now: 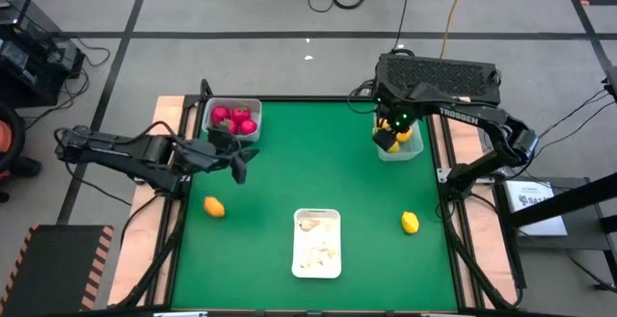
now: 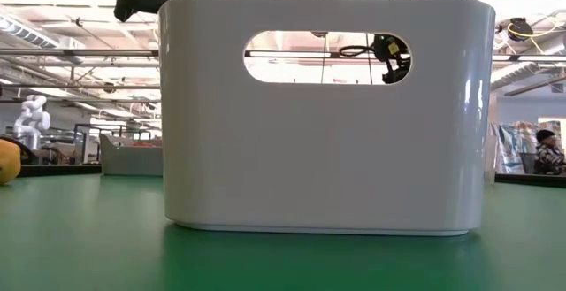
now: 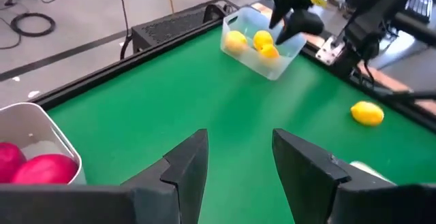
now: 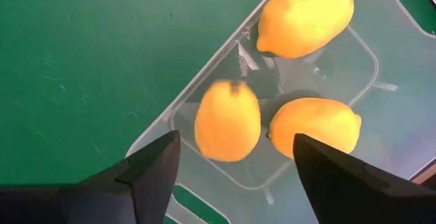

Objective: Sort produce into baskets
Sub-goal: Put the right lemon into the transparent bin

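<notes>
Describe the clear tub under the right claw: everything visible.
The clear tub is a translucent plastic rectangle with rounded corners, sitting upright on the green table at its far right edge. It holds three lemons, two resting on its floor and one blurred just below the right claw, whose fingers stand open directly above it, holding nothing.

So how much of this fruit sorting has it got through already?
Most of it, it seems. Red pieces fill the tub by the left gripper, whose jaws are empty, and white bulbs lie in the near tub. The right gripper hangs open over a clear tub holding three lemons. Two yellow pieces, and, remain on the green mat.
</notes>
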`<state>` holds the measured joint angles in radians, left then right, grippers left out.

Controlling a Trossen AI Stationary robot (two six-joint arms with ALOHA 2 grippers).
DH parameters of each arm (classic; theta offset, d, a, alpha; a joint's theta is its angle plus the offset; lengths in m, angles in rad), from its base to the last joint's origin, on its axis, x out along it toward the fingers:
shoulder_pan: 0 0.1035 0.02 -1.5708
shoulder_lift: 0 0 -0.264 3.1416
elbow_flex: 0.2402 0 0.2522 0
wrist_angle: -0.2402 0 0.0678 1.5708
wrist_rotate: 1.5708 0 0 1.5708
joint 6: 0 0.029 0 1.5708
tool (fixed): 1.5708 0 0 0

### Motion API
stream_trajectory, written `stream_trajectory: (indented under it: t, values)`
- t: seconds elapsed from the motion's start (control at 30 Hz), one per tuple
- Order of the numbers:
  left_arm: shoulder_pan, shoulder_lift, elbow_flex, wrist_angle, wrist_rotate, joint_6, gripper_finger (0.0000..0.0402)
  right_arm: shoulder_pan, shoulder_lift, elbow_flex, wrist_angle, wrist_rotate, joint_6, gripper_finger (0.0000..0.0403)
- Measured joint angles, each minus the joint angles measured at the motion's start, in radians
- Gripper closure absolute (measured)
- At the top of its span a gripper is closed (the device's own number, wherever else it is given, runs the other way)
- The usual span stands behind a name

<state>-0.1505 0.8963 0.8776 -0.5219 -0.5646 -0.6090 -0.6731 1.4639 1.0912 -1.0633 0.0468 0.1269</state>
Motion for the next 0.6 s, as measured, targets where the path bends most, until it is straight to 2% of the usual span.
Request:
stream_trajectory:
  t: [0.2,0.4,0.6]
  values:
    - [0.000,0.000,0.000,-0.040,0.031,0.043,0.0230,0.000,0.000,0.007,-0.021,-0.006,0.057,0.0093]
    - [0.000,-0.004,0.000,-0.044,0.062,0.159,0.0230,0.012,0.000,0.068,-0.087,-0.123,0.206,0.0090]
    - [0.017,-0.004,0.000,-0.044,0.066,0.275,0.0230,0.116,0.000,0.182,-0.179,-0.152,0.370,0.0090]
